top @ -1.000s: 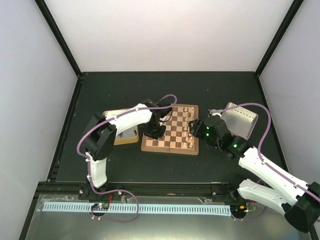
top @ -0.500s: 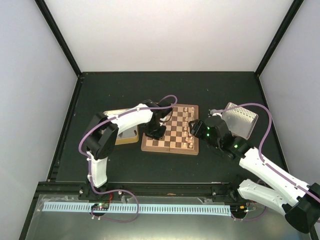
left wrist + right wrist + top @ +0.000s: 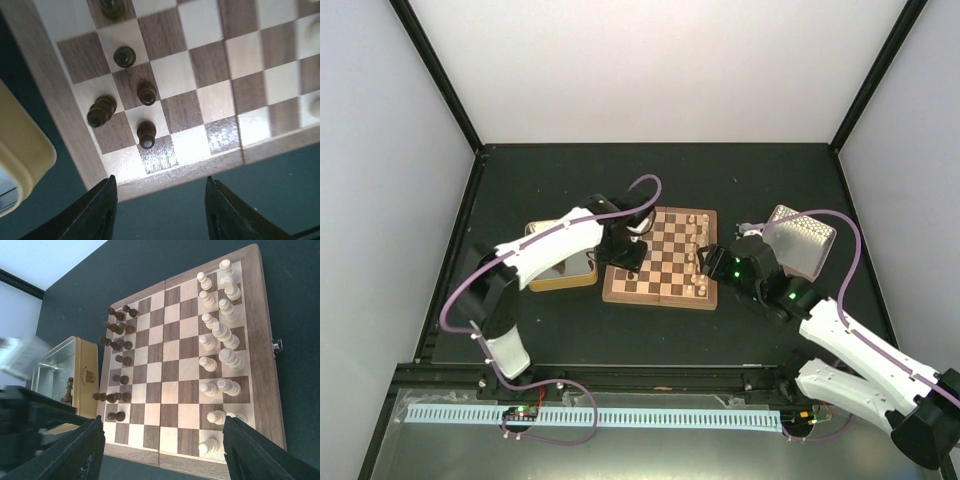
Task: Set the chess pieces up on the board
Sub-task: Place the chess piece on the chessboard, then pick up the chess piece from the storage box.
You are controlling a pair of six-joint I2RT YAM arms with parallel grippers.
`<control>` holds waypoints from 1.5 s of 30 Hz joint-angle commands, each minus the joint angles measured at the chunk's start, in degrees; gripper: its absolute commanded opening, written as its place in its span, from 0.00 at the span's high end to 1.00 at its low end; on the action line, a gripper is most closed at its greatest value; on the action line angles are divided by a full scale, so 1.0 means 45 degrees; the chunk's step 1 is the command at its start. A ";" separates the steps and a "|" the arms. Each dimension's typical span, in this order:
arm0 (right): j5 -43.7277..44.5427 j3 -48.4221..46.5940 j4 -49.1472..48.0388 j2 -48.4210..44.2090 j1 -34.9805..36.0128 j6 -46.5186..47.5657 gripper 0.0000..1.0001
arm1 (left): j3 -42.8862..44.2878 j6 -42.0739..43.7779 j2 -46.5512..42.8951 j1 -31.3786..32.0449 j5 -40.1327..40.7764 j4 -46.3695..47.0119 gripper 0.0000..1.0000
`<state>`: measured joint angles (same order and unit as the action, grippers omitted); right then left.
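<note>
From above, the board lies mid-table on the dark table, turned a little askew. Cream pieces stand along its right edge. The left arm reaches in over a yellowish tin that lies just beside the board's left edge, and its wrist hides that side of the squares. The left gripper hangs over the near-left corner. The right gripper sits at the board's right edge, with a silvery perforated tray behind it.

From the left wrist, the left gripper's fingers stand wide apart with nothing between them, above the board's border. Three dark pieces stand upright near that corner. A fourth stands upright too, taller and seen at a slant. A rounded corner of the tin shows at the left edge.

From the right wrist, the right gripper's fingers are also spread and empty. The whole board shows. The cream pieces fill two files along the right, nearly all upright. The dark pieces run unevenly down the left, and all stand upright, though they look tilted from this angle. One dark piece lies inside the tin. The left arm's black bulk covers the lower left corner.
</note>
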<state>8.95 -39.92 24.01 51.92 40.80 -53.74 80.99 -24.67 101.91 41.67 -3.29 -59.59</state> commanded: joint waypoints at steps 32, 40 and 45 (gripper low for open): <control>-0.1054 -0.1128 -0.1973 0.4761 -0.0051 0.3347 0.40 | -0.4175 -0.0558 -0.2686 -0.7686 -0.0125 0.3679 0.71; -0.0987 -0.1439 -0.1839 0.5269 -0.0053 0.3506 0.42 | -0.3791 -0.0090 -0.0781 -0.7852 -0.0403 0.3582 0.65; -0.0988 -0.1414 -0.1777 0.5270 -0.0055 0.3382 0.44 | -0.3655 0.0085 -0.0008 -0.7847 -0.0445 0.3650 0.68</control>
<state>4.29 -44.99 15.86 75.72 40.77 -38.85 61.91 -25.74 99.88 6.74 -4.29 -42.92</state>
